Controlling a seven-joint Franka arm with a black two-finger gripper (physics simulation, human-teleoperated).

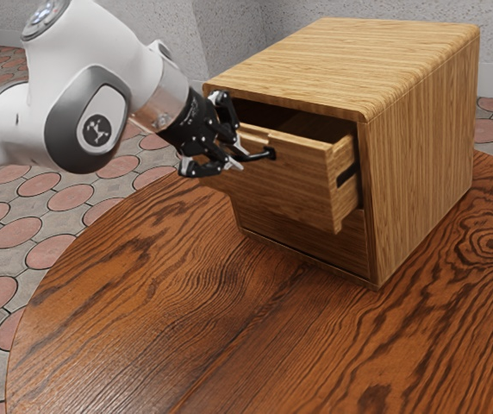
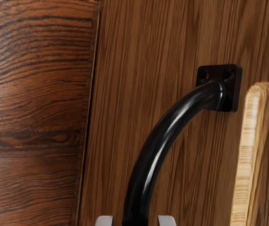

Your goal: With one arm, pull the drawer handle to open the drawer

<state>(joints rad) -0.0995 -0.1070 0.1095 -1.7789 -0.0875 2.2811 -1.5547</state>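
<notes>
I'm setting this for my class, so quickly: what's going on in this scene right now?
A robot arm is working at a wooden cabinet that stands on a round wooden table. Its black gripper is closed on the drawer's black handle, one finger on each side of the bar. The drawer sits partly out of the cabinet, not fully open.

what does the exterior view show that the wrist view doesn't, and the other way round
Exterior view: the whole light wooden cabinet, its wooden drawer pulled partly out, the white robot arm with its black gripper, and the tiled floor. Wrist view: the square black mounting plate with two screw holes, seen close. Both: the curved black drawer handle, the drawer's front and the dark wooden table.
</notes>
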